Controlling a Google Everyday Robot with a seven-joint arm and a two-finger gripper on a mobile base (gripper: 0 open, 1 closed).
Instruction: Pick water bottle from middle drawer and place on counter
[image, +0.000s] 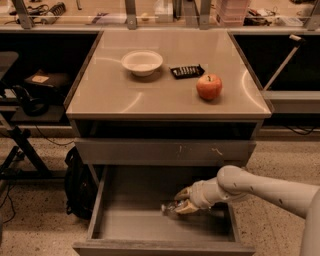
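Observation:
The water bottle (168, 208) lies on the floor of the open middle drawer (125, 220), right of centre; only its clear left end shows. My gripper (183, 201) is down inside the drawer, right at the bottle and covering its right part. The pale arm reaches in from the lower right. The counter (125, 92) is the glossy beige top of the cabinet above.
On the counter stand a white bowl (142, 62), a black remote-like object (186, 71) and a red apple (209, 86). A shut drawer front with pale scratches (165, 151) overhangs the open drawer. A dark bag (79, 182) leans by the cabinet's left side.

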